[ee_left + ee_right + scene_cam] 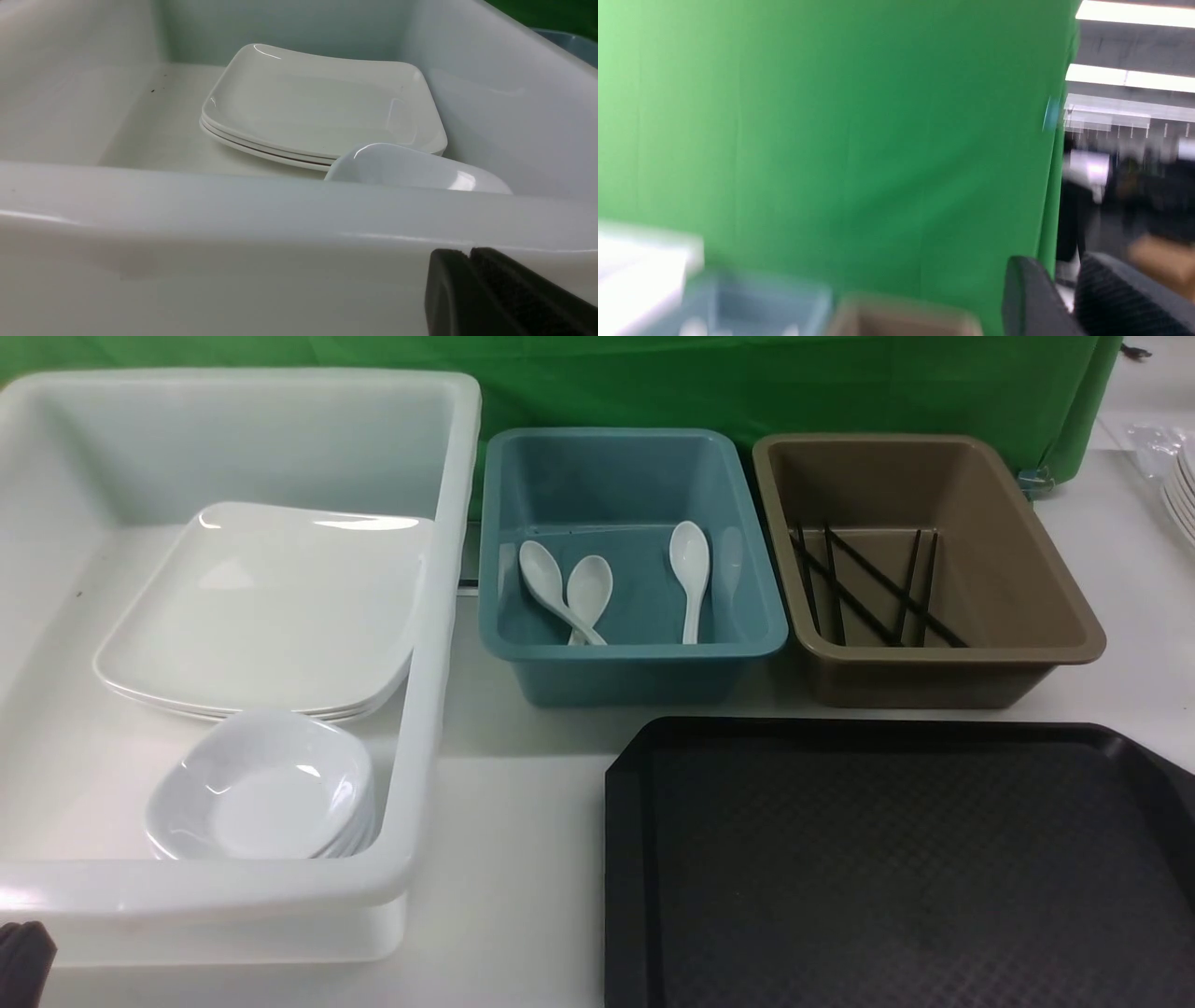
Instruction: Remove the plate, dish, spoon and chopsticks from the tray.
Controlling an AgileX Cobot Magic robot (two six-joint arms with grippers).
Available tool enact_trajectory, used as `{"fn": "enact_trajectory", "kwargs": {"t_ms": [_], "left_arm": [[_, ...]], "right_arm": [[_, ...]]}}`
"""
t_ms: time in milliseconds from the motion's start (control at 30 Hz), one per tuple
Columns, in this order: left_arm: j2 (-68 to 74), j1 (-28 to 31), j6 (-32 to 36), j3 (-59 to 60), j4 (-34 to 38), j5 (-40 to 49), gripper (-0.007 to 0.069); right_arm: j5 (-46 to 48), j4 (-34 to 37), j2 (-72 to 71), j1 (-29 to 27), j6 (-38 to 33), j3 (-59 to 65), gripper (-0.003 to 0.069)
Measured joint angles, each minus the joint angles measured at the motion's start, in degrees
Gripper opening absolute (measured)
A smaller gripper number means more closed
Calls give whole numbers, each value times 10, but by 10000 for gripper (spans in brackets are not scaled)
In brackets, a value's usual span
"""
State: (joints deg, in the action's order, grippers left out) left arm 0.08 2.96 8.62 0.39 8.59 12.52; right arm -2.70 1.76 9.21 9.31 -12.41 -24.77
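The tray (896,868) is bare, at 5 o'clock on the worktop (523,859). Plates (266,607) and dishes (261,789) are stacked in the white tub (233,896) at 9 o'clock, spoons (689,574) lie in the teal tub (635,663), and chopsticks (868,588) in the brown tub (943,677) at 1 o'clock. The clearing appears complete. The left tool (472,254) is together, empty, outside the white tub's near wall. The right tool (1066,289) is slightly apart, empty, and raised. Retract both arms clear of the tub rims.
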Motion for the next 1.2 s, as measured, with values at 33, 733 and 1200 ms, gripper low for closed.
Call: {"fn": "enact_trajectory", "kwargs": {"t_ms": [33,733,1200], "left_arm": [[0,0,0,0,0,0,17],[0,1,1,0,-1,4,17],[0,1,1,0,-1,4,17]], "right_arm": [[39,0,0,-1,-19,5,195],[162,-18,-91,-91,12,252,216],[162,-18,-91,-91,39,252,216]]}}
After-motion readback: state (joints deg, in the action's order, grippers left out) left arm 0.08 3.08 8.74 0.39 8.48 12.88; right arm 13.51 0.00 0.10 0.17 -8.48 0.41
